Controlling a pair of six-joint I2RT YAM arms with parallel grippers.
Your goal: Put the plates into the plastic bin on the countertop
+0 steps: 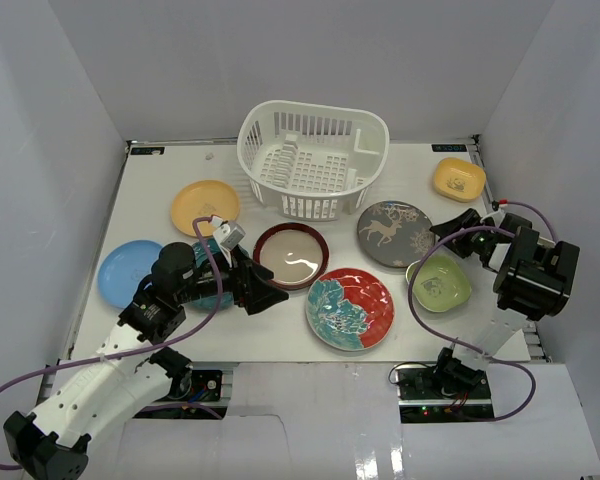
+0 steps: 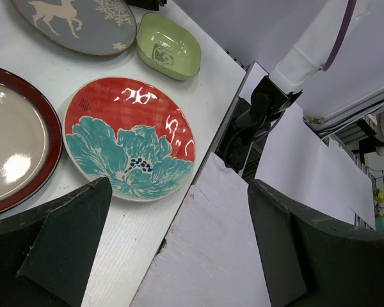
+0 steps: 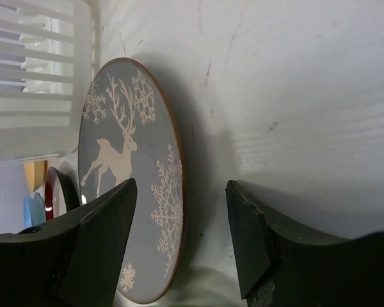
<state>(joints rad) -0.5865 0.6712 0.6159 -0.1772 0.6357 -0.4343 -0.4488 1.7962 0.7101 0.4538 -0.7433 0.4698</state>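
The white plastic bin stands empty at the back of the countertop. Around it lie a yellow plate, a light blue plate, a red-rimmed beige plate, a red-and-teal plate, a grey deer plate, a green squarish dish and a yellow squarish dish. A teal plate is mostly hidden under my left arm. My left gripper is open and empty beside the beige plate. My right gripper is open, with the deer plate's near rim between its fingers.
Grey walls close in the left, back and right sides. The table's front edge runs ahead of my left gripper, with the right arm's base just beyond it. The bin's slotted wall stands close behind the deer plate.
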